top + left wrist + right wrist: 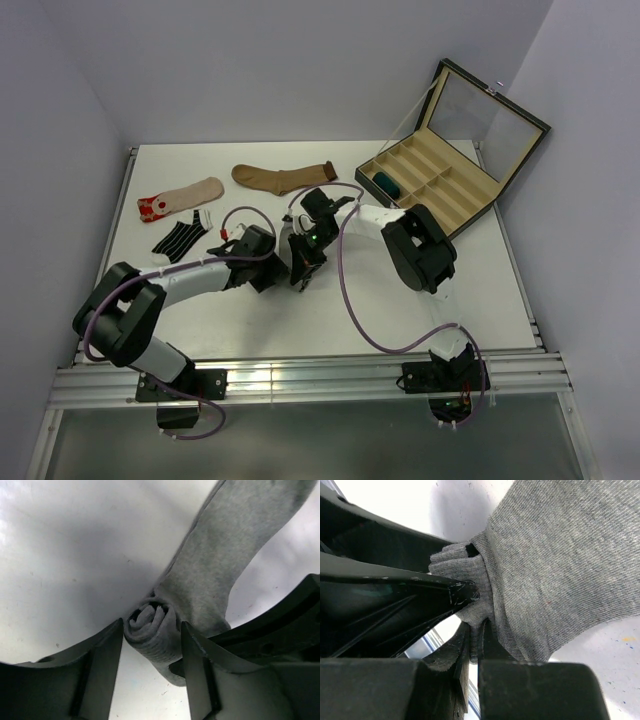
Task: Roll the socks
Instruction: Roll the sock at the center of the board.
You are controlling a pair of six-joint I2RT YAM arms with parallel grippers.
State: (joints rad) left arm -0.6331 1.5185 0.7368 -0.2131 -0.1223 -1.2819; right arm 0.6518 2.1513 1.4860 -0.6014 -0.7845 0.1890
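Observation:
A grey sock lies on the white table, its near end wound into a tight roll. My left gripper is closing on that roll, one finger on each side. In the right wrist view, my right gripper is shut on a thin fold of the same grey sock, right beside the roll. From above, the left gripper and the right gripper meet at the table's middle and partly hide the grey sock. A striped black-and-white sock, a beige red-toed sock and a brown sock lie flat further back.
An open box with beige compartments stands at the back right, its lid raised. A dark teal rolled sock sits in its leftmost compartment. Purple cables loop over both arms.

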